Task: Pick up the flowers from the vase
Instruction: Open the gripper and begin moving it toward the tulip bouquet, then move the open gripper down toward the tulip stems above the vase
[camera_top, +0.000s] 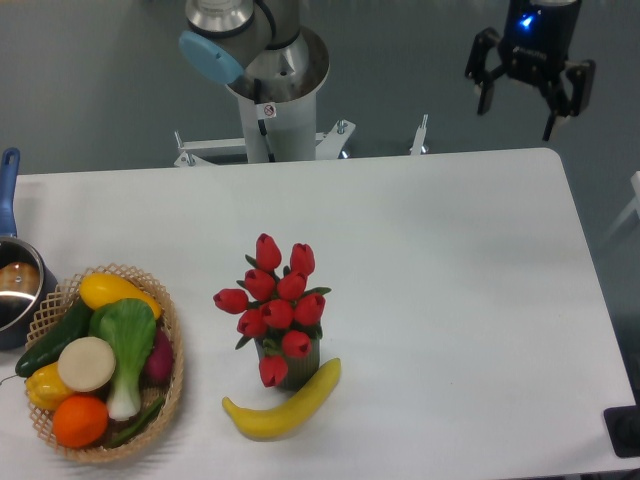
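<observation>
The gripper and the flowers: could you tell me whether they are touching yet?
Apart. The camera view shows the open gripper beyond the table's far edge, with bare tabletop between it and the flowers.

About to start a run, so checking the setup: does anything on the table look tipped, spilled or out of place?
Nothing stands out. The flowers sit upright in the vase, the banana lies against its base, and the hand hangs open beyond the table's far edge.

You see the pincer (518, 101) hanging high beyond the table's (450, 260) far right edge, its two fingers spread apart and holding nothing. The flowers (276, 300) stand upright in the vase (297, 368) near the table's front, well apart from the pincer. A banana (283, 405) lies touching the vase's base, and a basket (172, 375) of vegetables sits to the left.
</observation>
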